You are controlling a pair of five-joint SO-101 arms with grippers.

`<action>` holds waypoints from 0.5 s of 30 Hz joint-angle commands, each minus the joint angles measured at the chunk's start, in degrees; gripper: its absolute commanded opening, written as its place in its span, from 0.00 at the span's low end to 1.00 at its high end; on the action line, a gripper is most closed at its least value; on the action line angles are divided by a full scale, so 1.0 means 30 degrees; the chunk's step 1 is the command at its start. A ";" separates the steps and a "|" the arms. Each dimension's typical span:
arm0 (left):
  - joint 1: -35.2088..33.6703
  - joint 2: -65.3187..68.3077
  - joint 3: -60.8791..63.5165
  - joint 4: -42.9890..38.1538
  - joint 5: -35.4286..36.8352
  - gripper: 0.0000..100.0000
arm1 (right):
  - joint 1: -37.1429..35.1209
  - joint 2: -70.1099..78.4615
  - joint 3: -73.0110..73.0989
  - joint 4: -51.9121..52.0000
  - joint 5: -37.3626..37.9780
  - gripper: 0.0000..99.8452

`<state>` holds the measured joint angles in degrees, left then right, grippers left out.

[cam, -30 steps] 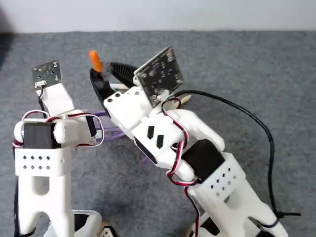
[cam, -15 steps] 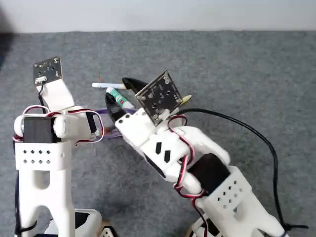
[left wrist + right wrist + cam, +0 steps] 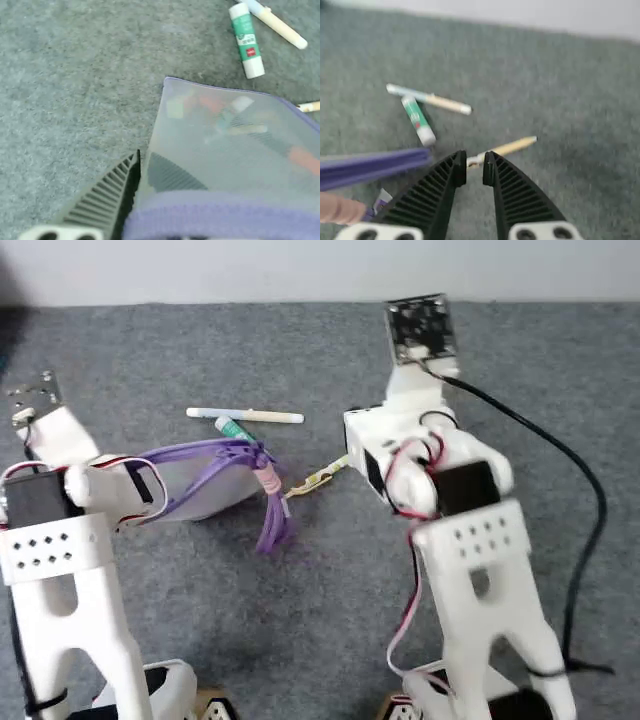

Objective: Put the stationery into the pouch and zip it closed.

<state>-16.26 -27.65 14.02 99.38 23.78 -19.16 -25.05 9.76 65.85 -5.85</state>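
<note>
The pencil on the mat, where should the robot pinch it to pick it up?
Around the middle of the pencil, from above, with the right gripper turned so its jaws cross the shaft. It lies flat, long and thin, so an end grip would probably let it tip, and its middle is clear of the pouch.

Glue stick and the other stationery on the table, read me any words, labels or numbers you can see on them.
Glue stick: dark print on its green label, too blurred to read.
Pen, pencil, pouch: no text visible.
</note>
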 commanded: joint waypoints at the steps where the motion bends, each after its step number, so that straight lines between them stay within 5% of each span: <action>1: -0.1143 0.0557 0.0073 0.0381 0.0088 0.01 | 0.0190 0.2037 -0.1201 0.0073 0.0996 0.08; 6: -0.1319 0.0527 0.0044 0.0381 0.0176 0.01 | 0.0278 0.6139 -0.2462 0.0630 0.0879 0.18; 15: -0.1231 0.0527 0.0073 0.0381 0.0176 0.01 | 0.0308 1.5516 -1.1253 0.4674 -0.4689 0.22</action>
<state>-18.46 -27.38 14.11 99.30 23.78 -18.99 14.95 -13.19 76.48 -14.99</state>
